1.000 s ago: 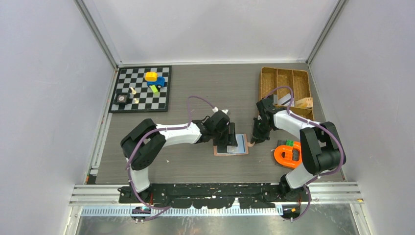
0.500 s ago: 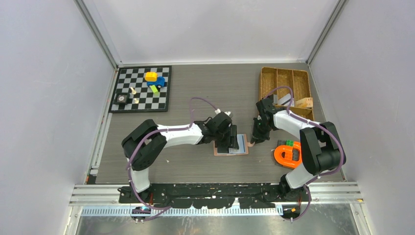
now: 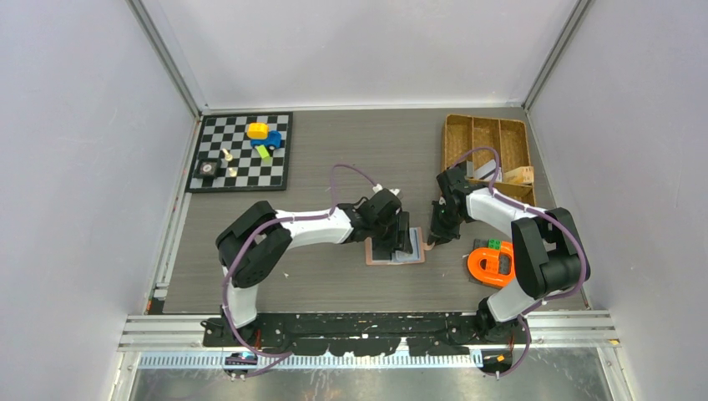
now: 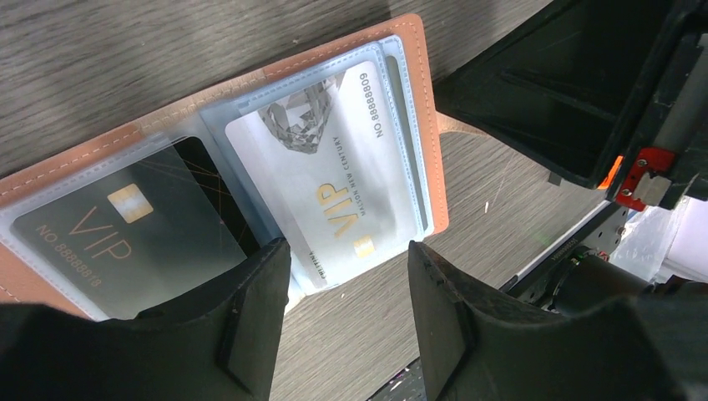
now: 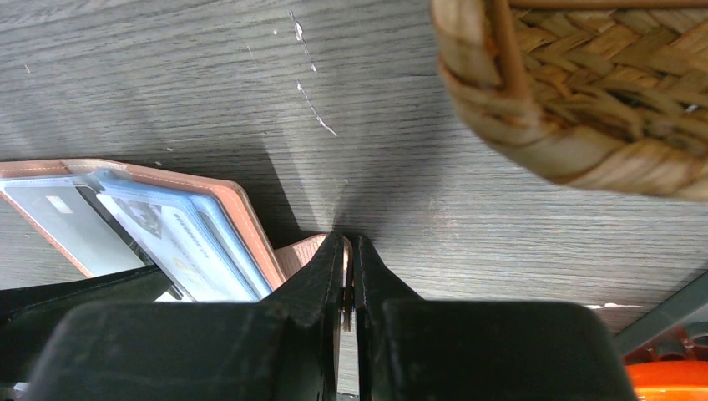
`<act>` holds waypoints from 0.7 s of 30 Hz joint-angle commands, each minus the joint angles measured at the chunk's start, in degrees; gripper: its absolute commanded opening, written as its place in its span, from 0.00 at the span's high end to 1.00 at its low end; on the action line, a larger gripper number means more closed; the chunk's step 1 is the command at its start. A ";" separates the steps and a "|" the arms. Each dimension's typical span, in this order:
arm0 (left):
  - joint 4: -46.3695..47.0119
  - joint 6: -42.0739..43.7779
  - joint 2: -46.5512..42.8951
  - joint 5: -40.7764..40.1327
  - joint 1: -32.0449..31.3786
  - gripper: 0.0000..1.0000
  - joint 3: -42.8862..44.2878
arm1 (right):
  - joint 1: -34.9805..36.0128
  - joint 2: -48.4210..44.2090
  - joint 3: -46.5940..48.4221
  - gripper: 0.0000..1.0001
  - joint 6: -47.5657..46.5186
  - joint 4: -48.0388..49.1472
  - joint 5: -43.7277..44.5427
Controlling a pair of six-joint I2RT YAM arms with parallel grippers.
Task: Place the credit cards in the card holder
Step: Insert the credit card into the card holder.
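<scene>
The card holder [image 4: 432, 142] is lying wide open on the grey wood-grain table [image 5: 167, 83], near the middle and just in front of both arms, with its clear inner sleeves facing up. The left gripper [image 4: 348, 259] is hovering low over the wallet's near edge with its fingers [image 4: 259, 326] standing well apart. Between them sits the near end of the pale card [image 4: 334, 175], printed with VIP in gold; most of it is lying inside the right-hand sleeve and a short end is poking out towards the camera. Whether the pads are actually touching that card's edges, I cannot tell. In the left-hand sleeve the dark card [image 4: 125, 234] is lying flat, also marked VIP, and the left finger is hiding its near corner. On the other side, the right gripper [image 5: 349, 251] is pressing its fingers almost together on the little pink tab that sticks out from the holder's right edge, pinning it down at the table. Behind that gripper the corner of the woven wicker tray [image 5: 584, 100] is showing, apart from the wallet. An orange object [image 3: 484, 266] is sitting to the right of the holder, and a chessboard [image 3: 242, 154] is lying far off at the back left.
</scene>
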 commanded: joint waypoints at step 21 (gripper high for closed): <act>-5.52 7.19 -15.59 -3.49 6.61 0.24 -8.53 | 5.59 -12.47 3.42 0.58 4.10 -3.99 -0.44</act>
